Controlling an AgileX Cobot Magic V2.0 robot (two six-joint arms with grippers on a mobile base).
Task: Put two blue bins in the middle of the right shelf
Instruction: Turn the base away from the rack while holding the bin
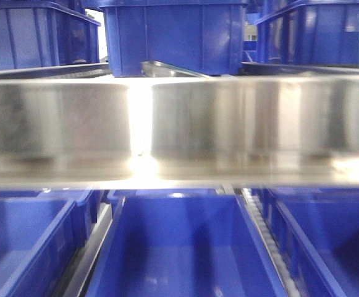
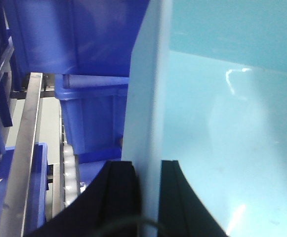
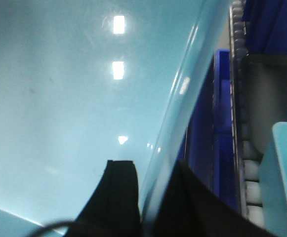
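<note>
Left gripper (image 2: 147, 169) is clamped across one side wall of the pale cyan plastic bin (image 2: 222, 123). Right gripper (image 3: 152, 169) is clamped across what looks like the opposite wall. The bin sits between the arms, walls running straight ahead toward the steel shelf rail (image 1: 228, 124).

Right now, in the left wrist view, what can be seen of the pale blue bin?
The pale blue bin looks like smooth, glossy plastic, with lamp glints on its inner face. Only one wall, seen edge-on, and part of the inside show; the rest is out of frame. The left gripper clamps that wall, with one black finger on each side of it. Dark blue bins and a metal rail lie beyond it; whether it touches them cannot be told.
</note>
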